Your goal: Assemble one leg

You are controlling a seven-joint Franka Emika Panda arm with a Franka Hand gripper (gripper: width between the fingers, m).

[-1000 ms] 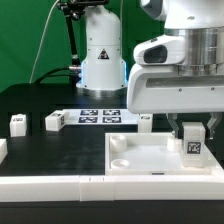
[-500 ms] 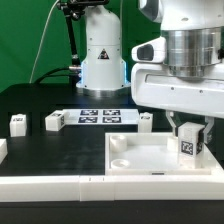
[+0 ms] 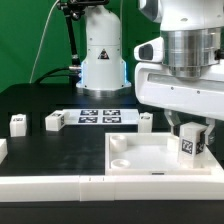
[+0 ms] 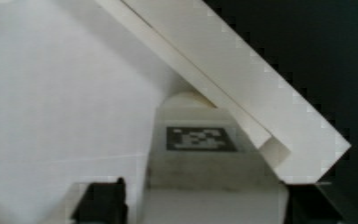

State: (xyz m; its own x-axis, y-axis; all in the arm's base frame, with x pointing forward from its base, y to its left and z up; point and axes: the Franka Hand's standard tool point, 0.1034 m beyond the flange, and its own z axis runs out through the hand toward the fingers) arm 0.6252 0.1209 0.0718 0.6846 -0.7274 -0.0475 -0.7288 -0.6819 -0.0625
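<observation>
White tray-like part (image 3: 150, 158): wide, square, raised rims, lay on the black table (image 3: 60, 155); it was the landmark for all below.
Arm: its bulky white wrist housing (image 3: 180, 90) hung over the tray's far side toward the exterior view's right and hid what lay behind it.
Marker board (image 3: 98, 116): flat on the table beyond the tray, toward the exterior view's left.
Loose blocks: one small white part (image 3: 146, 121) just beyond the tray's far rim; two more (image 3: 54, 121) (image 3: 17, 124) well apart from the tray, toward the exterior view's left.
Gripper (image 3: 192, 130): opening around the leg (image 3: 191, 144), fingers at either side.
Leg: small chunky white block, black-and-white tag facing the exterior camera, standing in the tray's near right corner.
Wrist view: showed the leg's tag (image 4: 201, 137) close up, dark fingertips (image 4: 101, 200) and a tray rim (image 4: 229, 70); the table's other parts did not appear there.
</observation>
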